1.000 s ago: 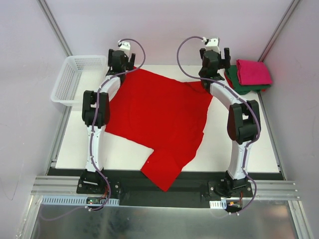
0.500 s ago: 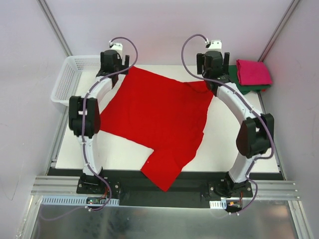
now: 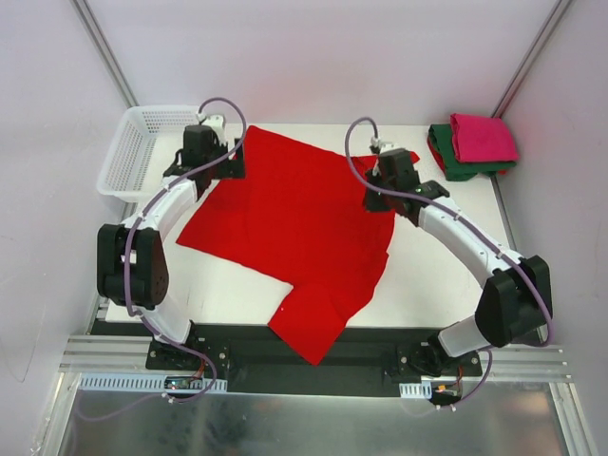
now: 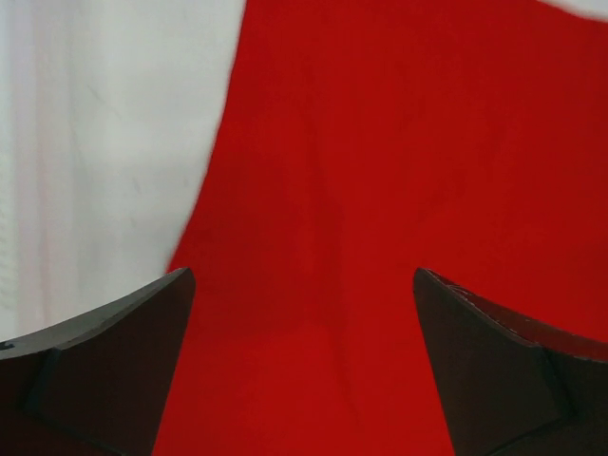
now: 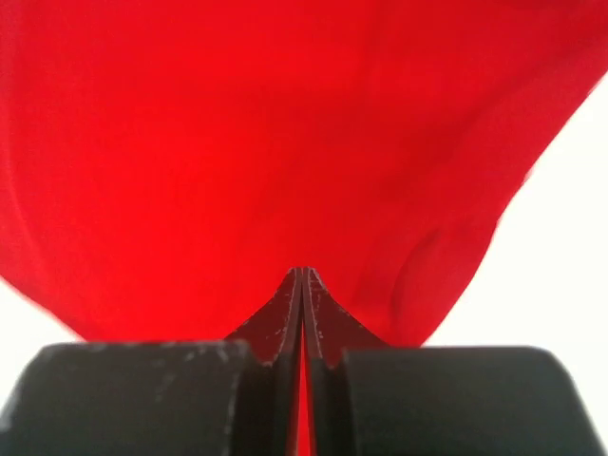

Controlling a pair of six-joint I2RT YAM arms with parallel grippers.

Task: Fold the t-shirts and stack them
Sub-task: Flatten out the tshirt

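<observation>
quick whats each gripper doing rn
left gripper: open, above the red shirt, holding nothing
right gripper: closed, above the red shirt, holding nothing

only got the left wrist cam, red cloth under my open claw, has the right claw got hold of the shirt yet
Observer: No, not yet. The right claw is shut but empty, above the red t-shirt near its right edge.
Operator: ok and where does mine sit on it
Observer: The left claw is over the shirt's far left corner, close to the white basket.
Operator: anything already folded
Observer: A magenta t-shirt lies folded on top of a folded dark green t-shirt, at the far right corner of the table.
</observation>
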